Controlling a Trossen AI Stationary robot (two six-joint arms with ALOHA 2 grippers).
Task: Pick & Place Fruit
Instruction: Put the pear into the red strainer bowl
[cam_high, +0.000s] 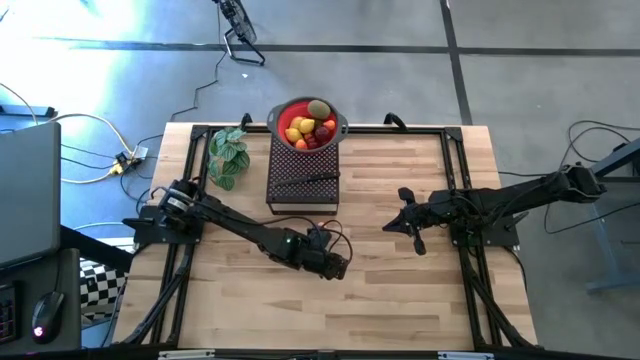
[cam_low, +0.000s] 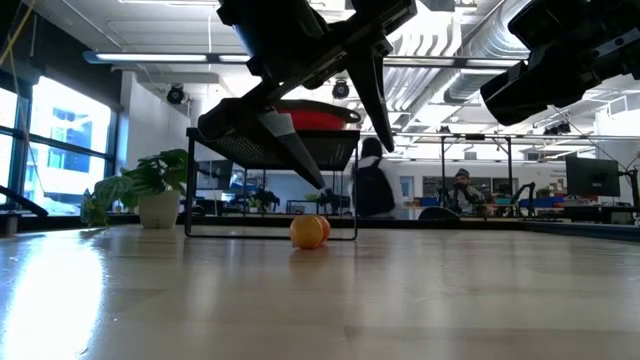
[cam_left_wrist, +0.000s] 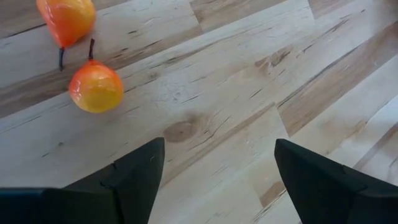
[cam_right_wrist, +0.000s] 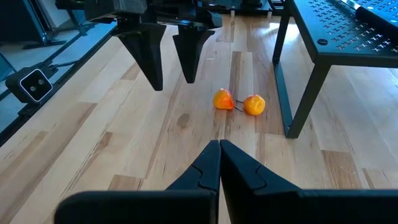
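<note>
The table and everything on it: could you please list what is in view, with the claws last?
Table: one, light wood, under both arms.
Bowl: one, red inside with grey rim, on the stand at the far edge.
Fruit in bowl: several, yellow, red, orange and olive-green, heaped.
Orange fruits: two, with dark stems, loose on the table by a stand leg.
Stand: one, black perforated, mid-table, far side.
Knife: one, black, on the stand.
Plant: one, green, left of the stand.
Left claw: open, hovering near the orange fruits.
Right claw: shut, on the right side.
</note>
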